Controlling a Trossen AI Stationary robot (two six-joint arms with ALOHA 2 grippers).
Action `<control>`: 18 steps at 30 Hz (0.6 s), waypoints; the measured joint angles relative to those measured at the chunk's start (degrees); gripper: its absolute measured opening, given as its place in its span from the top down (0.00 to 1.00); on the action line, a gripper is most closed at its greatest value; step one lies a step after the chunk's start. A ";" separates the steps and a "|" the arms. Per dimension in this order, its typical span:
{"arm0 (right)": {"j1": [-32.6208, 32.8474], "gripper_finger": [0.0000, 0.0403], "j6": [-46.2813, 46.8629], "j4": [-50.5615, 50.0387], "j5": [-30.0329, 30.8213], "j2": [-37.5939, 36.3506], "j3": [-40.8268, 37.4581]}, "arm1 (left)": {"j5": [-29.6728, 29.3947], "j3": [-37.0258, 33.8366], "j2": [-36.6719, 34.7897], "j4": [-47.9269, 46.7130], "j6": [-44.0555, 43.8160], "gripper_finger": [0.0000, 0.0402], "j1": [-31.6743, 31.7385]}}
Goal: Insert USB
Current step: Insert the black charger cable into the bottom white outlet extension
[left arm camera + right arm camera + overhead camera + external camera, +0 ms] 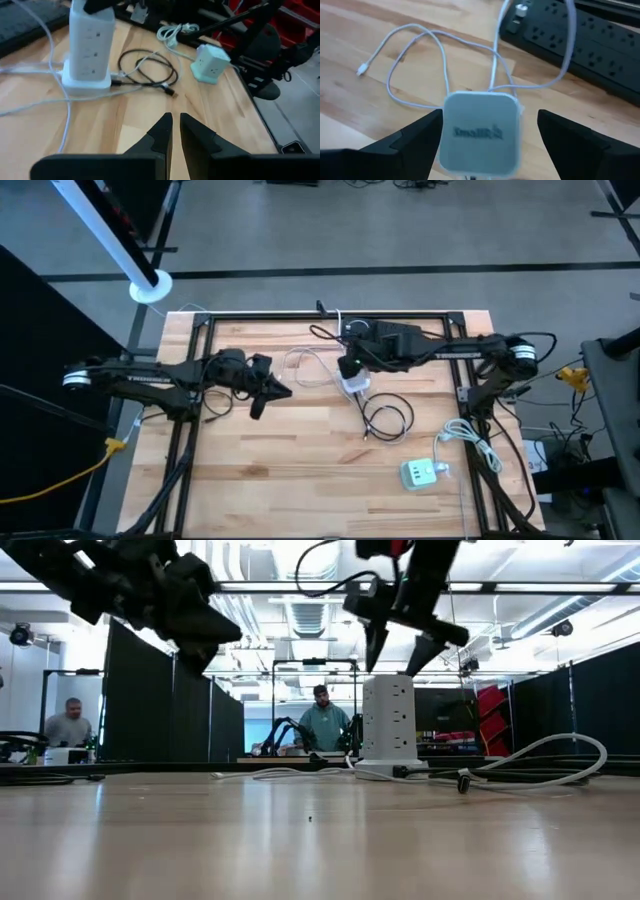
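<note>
Currently, with the right claw spread wide directly above the white power tower, it should be lowered centred before clenching, while the clenched left claw is kept waiting at the left of the bench.

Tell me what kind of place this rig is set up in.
Most likely a robotics lab or workshop. The low view shows an open hall with black partition curtains, people seated at benches behind the wooden table, and a second dark arm beside them. The floor around the table is bare concrete.
</note>
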 joint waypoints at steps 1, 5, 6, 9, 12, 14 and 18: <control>-0.07 0.22 -0.14 -0.65 0.02 1.08 0.43 | 0.00 -0.01 0.15 0.05 -0.17 0.94 -0.07; -0.37 0.22 -0.95 -2.28 0.19 4.48 1.54 | 0.00 -0.03 0.41 -1.05 -1.07 0.94 -0.17; -0.47 0.22 -0.97 -2.03 0.19 5.15 1.54 | 0.02 -0.02 0.55 -0.65 -1.13 0.94 -0.22; -0.51 0.22 -0.91 -1.63 0.21 6.67 1.54 | 0.02 0.01 0.52 -1.34 -1.56 0.94 -0.22; -0.60 0.25 -0.39 -1.63 0.04 7.05 1.54 | 0.03 0.01 0.43 -1.72 -1.99 0.94 -0.22; -0.86 0.27 -0.09 -1.80 -0.25 7.07 1.54 | 0.04 0.01 0.37 -2.41 -2.10 0.94 -0.22; -1.24 0.27 -3.35 -1.62 -1.68 7.07 1.54 | 0.04 0.01 0.11 -2.46 -2.34 0.94 -0.22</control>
